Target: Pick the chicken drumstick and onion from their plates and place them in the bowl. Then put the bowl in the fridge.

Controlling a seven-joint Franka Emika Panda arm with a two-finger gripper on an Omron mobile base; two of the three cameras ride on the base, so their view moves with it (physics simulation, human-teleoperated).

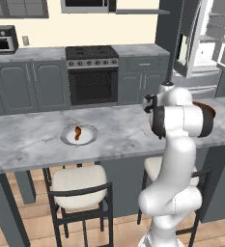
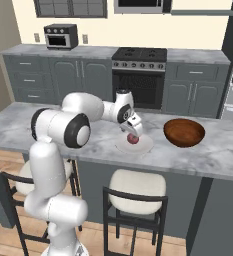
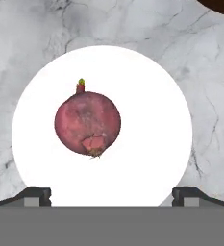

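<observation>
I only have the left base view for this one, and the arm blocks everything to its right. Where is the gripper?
Observer: The gripper hangs just above the onion, jaws wide open.
Operator: What does the onion sit on?
Observer: A pale plate; the onion lies left of its centre in the hand view.
Operator: Anything in the bowl?
Observer: The bowl looks empty in the right base view; the chicken drumstick is on its grey-rimmed plate.

Two plates are sitting on the marble counter [image 1: 32,140]: a grey-rimmed plate [image 1: 79,135] and a pale plate [image 3: 102,127]. One onion [image 3: 88,124], one drumstick [image 1: 77,133], one bowl [image 2: 184,132], two stools.
</observation>
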